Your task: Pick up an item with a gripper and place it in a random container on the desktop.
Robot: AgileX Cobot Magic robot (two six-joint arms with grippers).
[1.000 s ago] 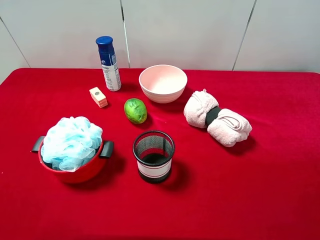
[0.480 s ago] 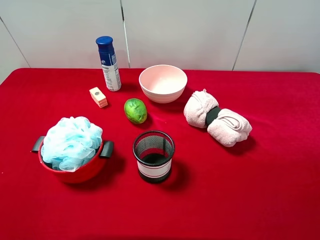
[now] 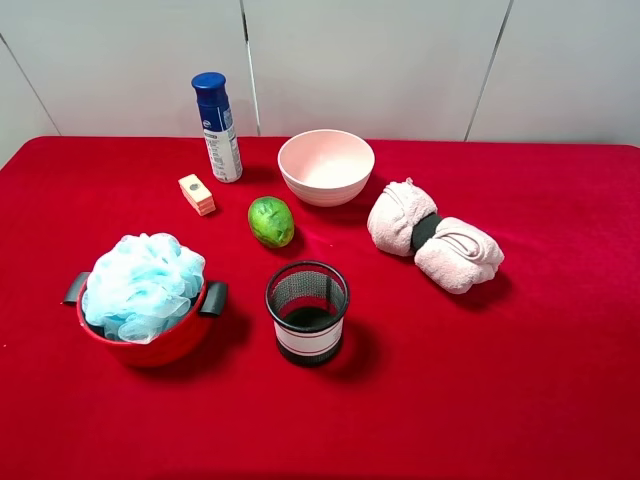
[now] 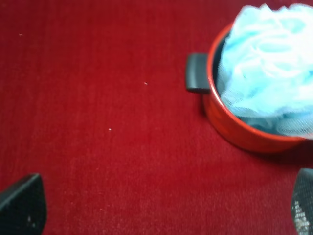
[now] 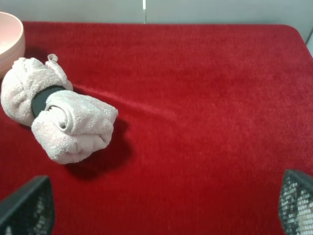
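Observation:
The light blue mesh pouf (image 3: pixel 141 284) sits in the red pot (image 3: pixel 160 342) with black handles at the front left of the red desktop (image 3: pixel 500 380). In the left wrist view the pouf (image 4: pixel 269 63) fills the pot (image 4: pixel 234 129), and my left gripper (image 4: pixel 162 203) is open and empty over bare cloth beside the pot, apart from it. Only its two fingertips (image 4: pixel 22 203) show. My right gripper (image 5: pixel 162 205) is open and empty over cloth near the rolled pink towel (image 5: pixel 58 115). Neither arm shows in the exterior high view.
A black mesh cup (image 3: pixel 307 311) stands right of the pot. Behind it are a green fruit (image 3: pixel 271 221), a pink bowl (image 3: pixel 326 166), a blue-capped spray can (image 3: pixel 217 127) and a small orange block (image 3: pixel 197 194). The pink towel (image 3: pixel 434 236) lies at the right.

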